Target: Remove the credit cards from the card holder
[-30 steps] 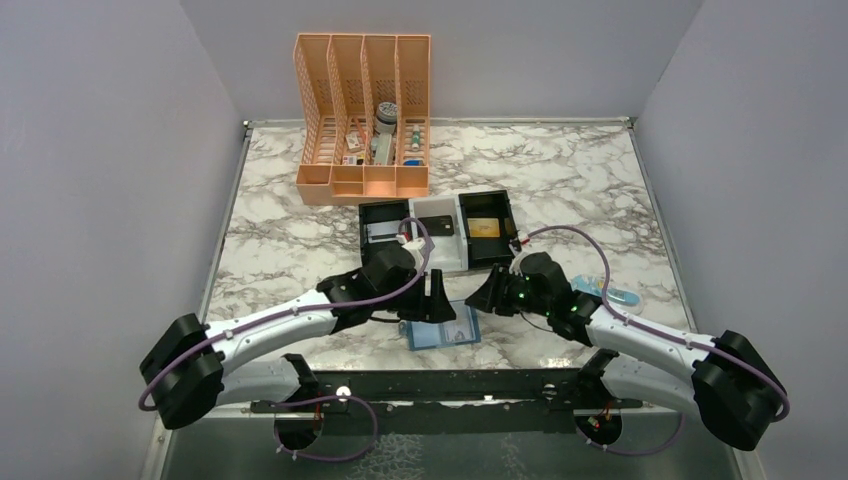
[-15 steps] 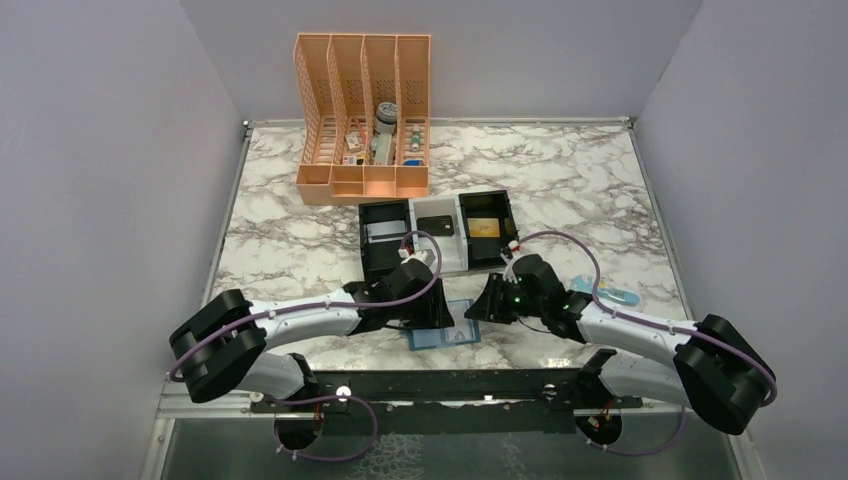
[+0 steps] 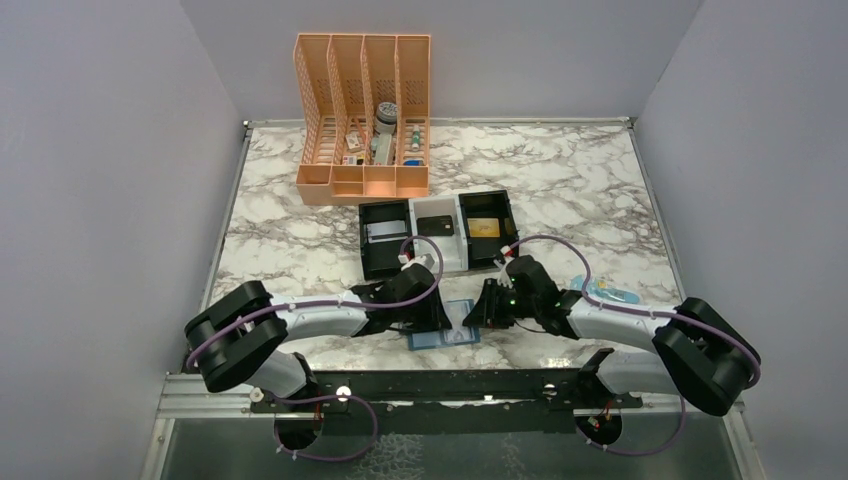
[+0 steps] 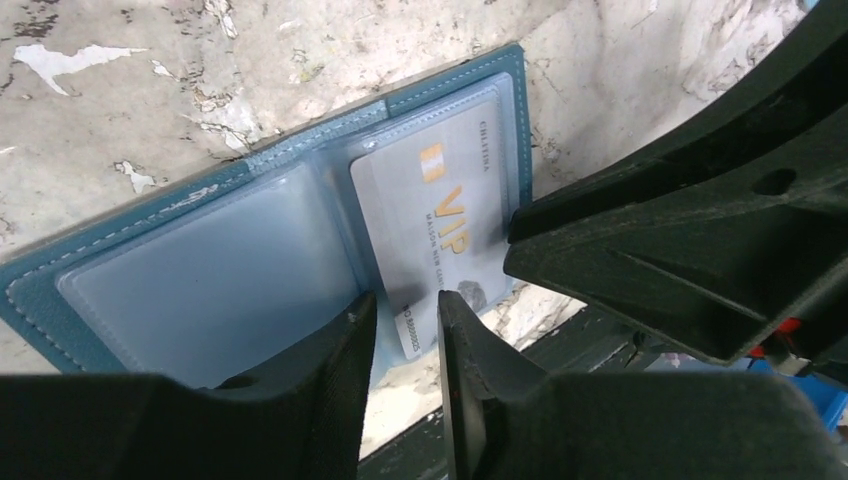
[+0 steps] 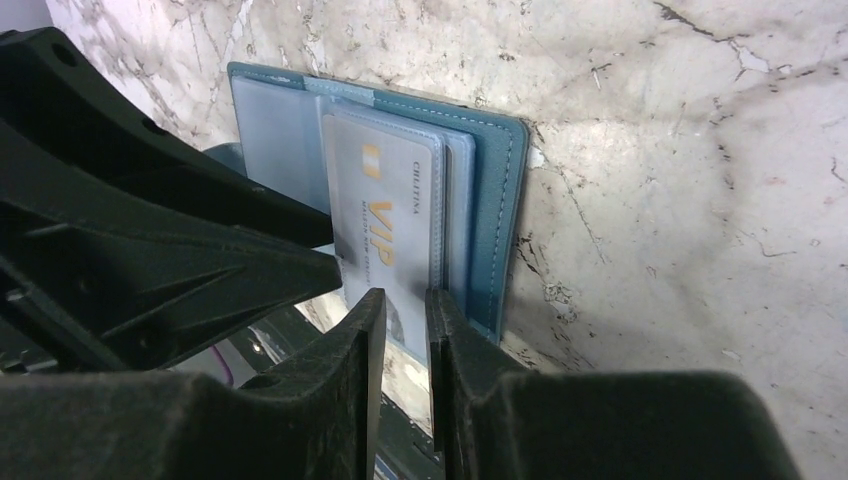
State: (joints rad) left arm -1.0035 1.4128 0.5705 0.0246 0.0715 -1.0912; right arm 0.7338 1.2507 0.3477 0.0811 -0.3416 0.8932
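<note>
The light-blue card holder [image 3: 443, 337] lies open and flat at the table's near edge. It also shows in the left wrist view [image 4: 200, 290] and the right wrist view [image 5: 495, 200]. A silvery card marked VIP [image 4: 440, 220] lies in its right panel's clear pocket. No black card shows in the holder. My left gripper [image 3: 440, 318] is down at the holder's centre fold, its fingers a narrow slit apart [image 4: 405, 325]. My right gripper [image 3: 476, 315] is down at the card's near end, also nearly closed [image 5: 400, 320]. Neither visibly clamps anything.
A black-and-white three-compartment tray [image 3: 437, 250] stands just behind, holding a gold card [image 3: 484, 227] and a black card [image 3: 434, 226]. An orange file organiser [image 3: 365, 120] is at the back. A blue-and-white packet [image 3: 610, 293] lies right. A metal rail [image 3: 430, 385] runs under the table's front edge.
Both grippers have come down and closed in on the holder from either side. The left arm's elbow has shifted right and the right arm's elbow left.
</note>
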